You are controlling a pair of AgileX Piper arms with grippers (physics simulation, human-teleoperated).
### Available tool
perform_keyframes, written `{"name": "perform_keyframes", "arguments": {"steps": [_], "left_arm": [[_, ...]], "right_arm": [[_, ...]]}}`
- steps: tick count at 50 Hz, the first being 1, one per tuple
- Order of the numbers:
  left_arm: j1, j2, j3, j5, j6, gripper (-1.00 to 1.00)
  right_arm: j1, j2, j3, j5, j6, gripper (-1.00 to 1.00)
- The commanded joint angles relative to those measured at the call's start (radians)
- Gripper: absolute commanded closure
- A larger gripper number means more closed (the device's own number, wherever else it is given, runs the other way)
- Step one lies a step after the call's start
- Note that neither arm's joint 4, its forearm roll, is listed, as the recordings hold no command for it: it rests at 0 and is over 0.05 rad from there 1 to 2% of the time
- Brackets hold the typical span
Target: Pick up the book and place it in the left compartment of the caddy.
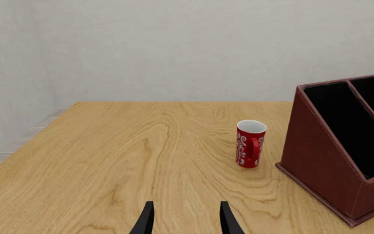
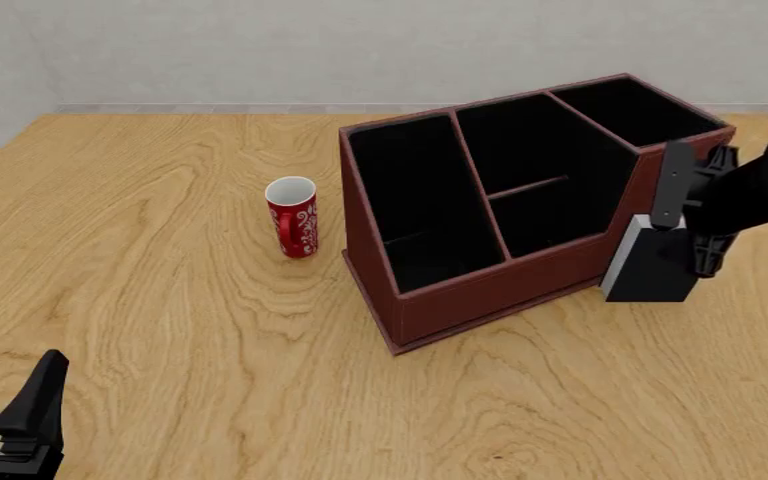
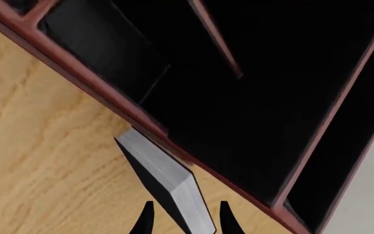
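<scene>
The book, black with a white page edge, stands upright on the table against the caddy's right end. My right gripper comes down over its top edge. In the right wrist view the book sits between the fingertips with a gap on each side, so the gripper is open around it. The left compartment is the long black slot at the caddy's left end, also seen as left compartment. My left gripper is open and empty near the front left corner.
A small red patterned cup stands just left of the caddy, also seen as cup beside the caddy's slanted side wall. The caddy rim runs close beside the book. Bare wooden table stretches to the left.
</scene>
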Motion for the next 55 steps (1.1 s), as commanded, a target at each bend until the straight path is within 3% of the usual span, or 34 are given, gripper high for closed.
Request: {"name": "perform_keyframes", "arguments": {"steps": [1, 34, 52, 53, 55], "left_arm": [[0.000, 0.000, 0.000, 0.000, 0.000, -1.00], [0.000, 0.000, 0.000, 0.000, 0.000, -1.00], [0.000, 0.000, 0.000, 0.000, 0.000, -1.00], [0.000, 0.000, 0.000, 0.000, 0.000, -1.00], [0.000, 0.000, 0.000, 0.000, 0.000, -1.00]], "right_arm": [[0.001, 0.021, 0.005, -0.014, 0.005, -1.00], [0.004, 0.075, 0.026, -0.045, 0.037, -1.00], [0.036, 0.041, 0.069, -0.002, 0.072, -1.00], [0.036, 0.038, 0.072, -0.001, 0.074, 1.00], [0.040, 0.030, 0.081, 0.007, 0.079, 1.00]]}}
